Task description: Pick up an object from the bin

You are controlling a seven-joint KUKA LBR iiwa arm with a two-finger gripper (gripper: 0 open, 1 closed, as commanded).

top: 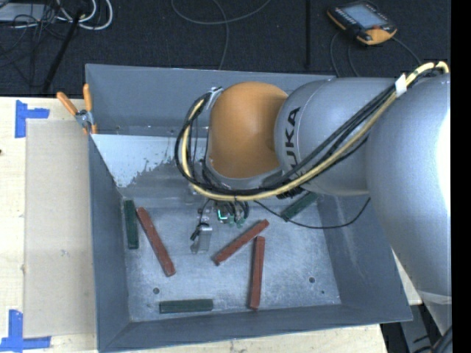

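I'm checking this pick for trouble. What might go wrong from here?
The gripper sits over bare floor between the left reddish-brown stick and the slanted middle stick, so it may close on nothing. The sticks lie flat on the bin floor, so a grasp may slip or scrape metal.

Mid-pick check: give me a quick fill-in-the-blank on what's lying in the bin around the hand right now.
1. The hand hangs over the bin floor between the left slanted stick and the middle slanted stick, both coloured ____.
2. Counting the right stick of that same colour, such sticks number ____.
3. The front stick, lying along the bin's near wall, is dark ____.

Missing words: reddish-brown; three; green.
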